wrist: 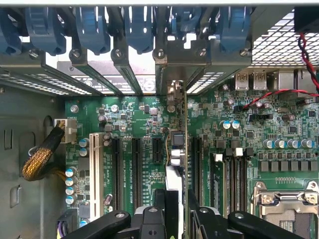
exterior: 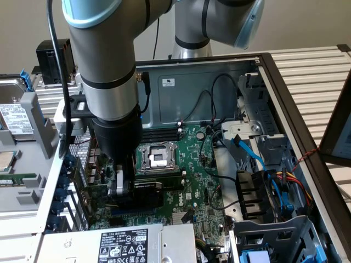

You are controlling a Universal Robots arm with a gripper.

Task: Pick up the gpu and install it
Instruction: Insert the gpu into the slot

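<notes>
Green motherboard (wrist: 149, 149); blue slot clips (wrist: 139, 27); black claw (wrist: 175, 214).

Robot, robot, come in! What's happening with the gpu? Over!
End effector shut on the gpu, low inside the case. Card standing edge-on over the motherboard slots, bracket toward the rear openings. Nothing blocking.

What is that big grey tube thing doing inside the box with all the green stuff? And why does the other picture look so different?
The grey tube is a robot arm, reaching into an open computer case. One picture comes from a camera standing outside. The other comes from a camera on the arm's wrist, looking down past its gripper. The big green sheet is the motherboard, the computer's main board. The gripper pinches a small card, the gpu, seen edge-on and standing upright over the long black slots. Blue clips line the case's back wall.
</notes>
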